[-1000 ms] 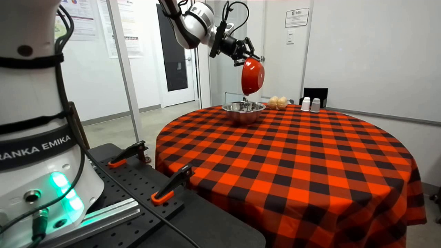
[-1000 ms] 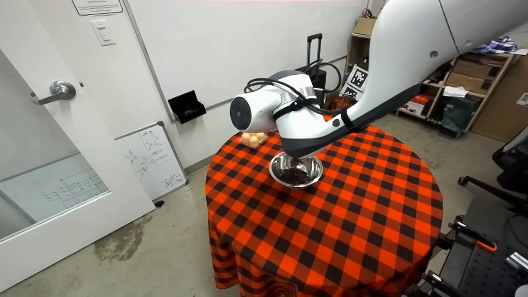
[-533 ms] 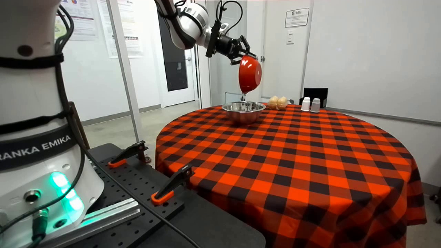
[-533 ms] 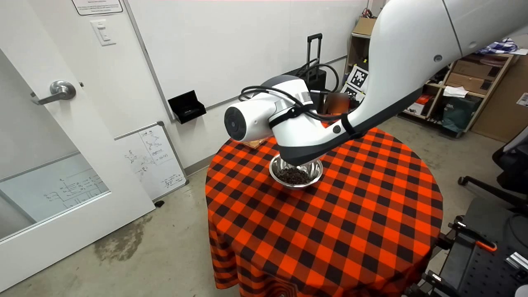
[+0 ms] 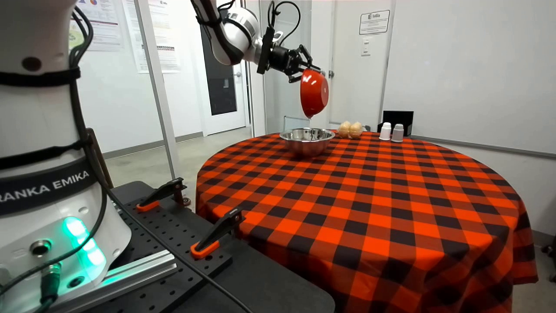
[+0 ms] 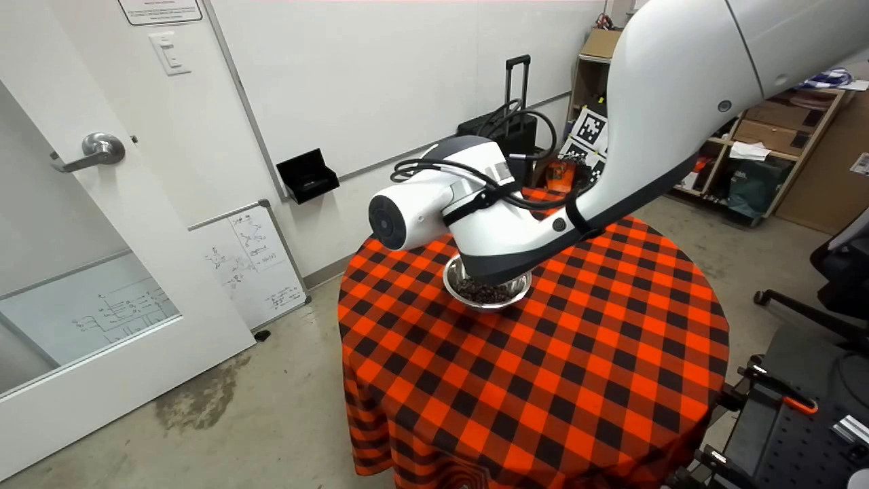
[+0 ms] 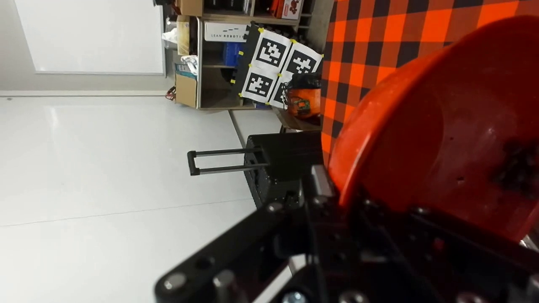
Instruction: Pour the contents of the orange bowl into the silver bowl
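Checked tablecloth (image 5: 391, 195) below, orange bowl (image 5: 313, 93) tipped above silver bowl (image 5: 307, 148)

Beyond the gripper (image 7: 345, 194), a whiteboard (image 5: 469, 74) fills much of the background. Its fingers (image 7: 322, 182) stand close together, pinching the orange bowl by the rim. Just below them the orange bowl hangs on its side, mouth turned back toward the arm (image 5: 236, 39), base facing away. Inside it, the wrist view shows a blurred dark clump (image 7: 520, 166) and a couple of specks (image 7: 460, 179). Lower under the gripper, apart from the orange bowl and beneath its lower lip, the silver bowl stands upright on the tablecloth. Small dark pieces (image 6: 478, 293) lie in it; the arm covers part of it in an exterior view. Farther out from the gripper, at tablecloth height, sit some pale round items (image 5: 355, 129) near the silver bowl, and two small containers (image 5: 385, 131) side by side.
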You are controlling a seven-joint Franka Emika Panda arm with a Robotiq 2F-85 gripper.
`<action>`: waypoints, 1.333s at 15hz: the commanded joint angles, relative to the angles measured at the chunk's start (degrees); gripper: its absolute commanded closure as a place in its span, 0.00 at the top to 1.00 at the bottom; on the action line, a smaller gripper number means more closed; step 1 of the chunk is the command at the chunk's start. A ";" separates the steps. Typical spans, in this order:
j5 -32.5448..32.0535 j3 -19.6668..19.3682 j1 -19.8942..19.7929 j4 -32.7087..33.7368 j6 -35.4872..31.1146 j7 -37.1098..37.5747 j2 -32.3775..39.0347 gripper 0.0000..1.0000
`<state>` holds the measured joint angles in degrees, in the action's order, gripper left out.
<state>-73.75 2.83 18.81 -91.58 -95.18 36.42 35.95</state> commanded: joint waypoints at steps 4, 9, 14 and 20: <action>-1.52 1.36 0.14 -0.57 3.42 0.95 -0.60 0.01; -1.65 1.55 0.22 -0.34 4.66 1.68 -0.50 0.01; -1.08 1.74 -0.29 0.75 6.58 1.23 0.06 0.01; 8.32 1.81 -4.95 5.25 5.38 -0.50 0.91 0.01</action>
<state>-69.63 4.01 16.36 -89.78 -90.43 37.30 36.13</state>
